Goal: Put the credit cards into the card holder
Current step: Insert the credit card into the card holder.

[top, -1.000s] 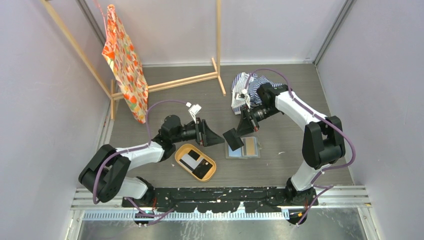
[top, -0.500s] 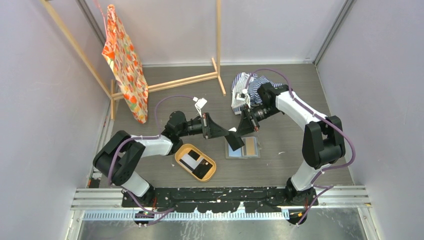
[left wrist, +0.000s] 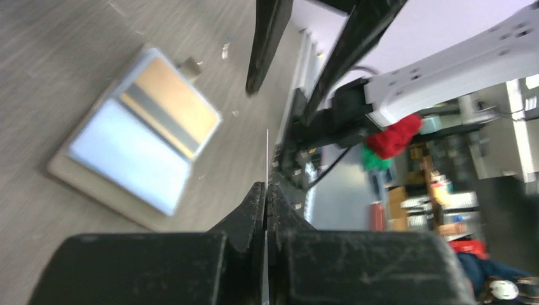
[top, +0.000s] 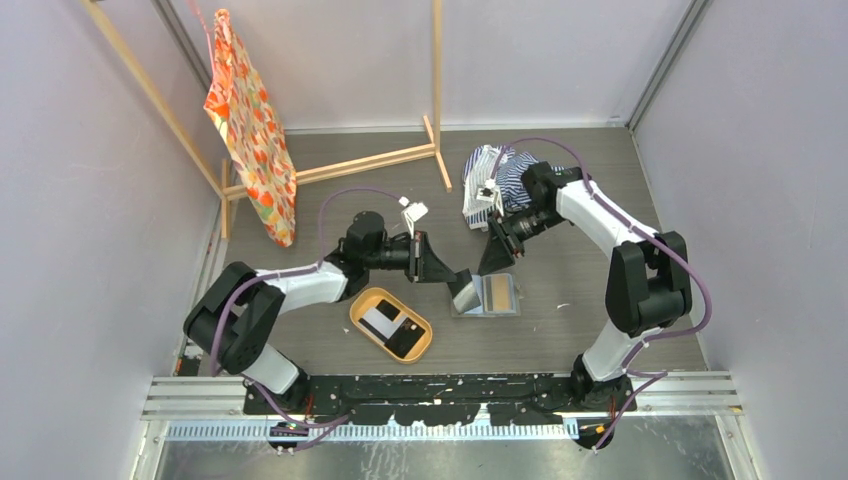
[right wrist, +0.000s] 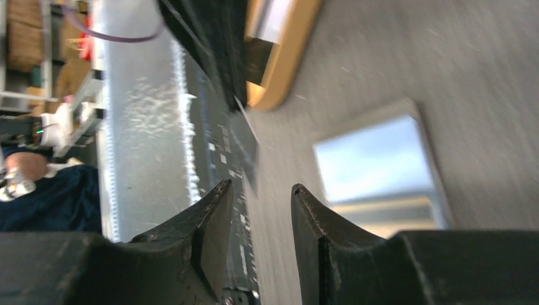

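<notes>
Passed across since a second ago, the dark credit card (top: 464, 291) now sits in the left claw (left wrist: 266, 189), its jaws pressed together on the card's edge, while the right claw (right wrist: 260, 187) has let go and eased back.

Going left to right: the orange tray (top: 356, 312) lies on the worktop (top: 559, 239) near the arm bases, a white card (top: 378, 320) and a black card (top: 402, 341) inside it. Just right of it, the left claw holds its card tilted over the near-left edge of the card holder (top: 500, 296), which lies open and flat, one side pale blue and the other showing what looks like an orange-tan card. Beyond it the right claw hangs with jaws spread, empty.

To do this well, I'd say the left arm should line the card's leading edge up with the pocket mouth, slide it in at a shallow angle, and release only once it is well seated. The right claw could pin the holder so it doesn't skid.
</notes>
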### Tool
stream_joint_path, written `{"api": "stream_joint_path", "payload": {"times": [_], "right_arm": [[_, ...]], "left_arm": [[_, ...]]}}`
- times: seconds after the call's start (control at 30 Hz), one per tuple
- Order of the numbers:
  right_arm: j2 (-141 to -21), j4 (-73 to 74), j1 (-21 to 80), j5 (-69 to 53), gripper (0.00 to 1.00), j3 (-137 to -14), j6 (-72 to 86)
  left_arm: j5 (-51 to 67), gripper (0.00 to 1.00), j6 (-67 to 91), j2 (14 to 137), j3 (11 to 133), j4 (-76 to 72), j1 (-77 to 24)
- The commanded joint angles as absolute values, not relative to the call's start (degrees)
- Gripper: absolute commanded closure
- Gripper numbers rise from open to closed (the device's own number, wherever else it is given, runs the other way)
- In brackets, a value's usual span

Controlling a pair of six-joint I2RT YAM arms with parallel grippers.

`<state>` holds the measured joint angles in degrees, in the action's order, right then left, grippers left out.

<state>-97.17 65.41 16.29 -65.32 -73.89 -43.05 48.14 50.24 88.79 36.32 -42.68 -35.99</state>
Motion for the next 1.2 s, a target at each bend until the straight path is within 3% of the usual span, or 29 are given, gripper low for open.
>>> {"api": "stream_joint_path", "payload": {"times": [0.0, 0.17, 0.27, 0.73, 1.17], "right_arm": [[-96.92, 63.73, 11.71, -52.06, 0.57, -75.39, -40.92], [-99.08, 62.80, 9.66, -47.71, 0.75, -72.56, -37.14], [-101.66, 63.35, 9.58, -46.27, 0.79, -72.12, -35.26], [-111.38, 63.45, 10.11, -38.93, 0.84, -73.36, -30.91], [-113.11, 63.33, 10.42, -37.27, 0.84, -73.47, -30.33]], "left_arm": [[48.12, 1.00, 30.36, 85.06, 44.34, -12.12, -35.95], [49.31, 1.00, 26.44, 89.04, 52.34, -5.41, -35.96], [49.82, 1.00, 27.72, 93.48, 55.62, -6.52, -35.95], [51.70, 1.00, 32.68, 106.19, 59.44, -13.17, -36.01], [51.42, 1.00, 38.93, 111.51, 59.11, -19.40, -35.20]]}}
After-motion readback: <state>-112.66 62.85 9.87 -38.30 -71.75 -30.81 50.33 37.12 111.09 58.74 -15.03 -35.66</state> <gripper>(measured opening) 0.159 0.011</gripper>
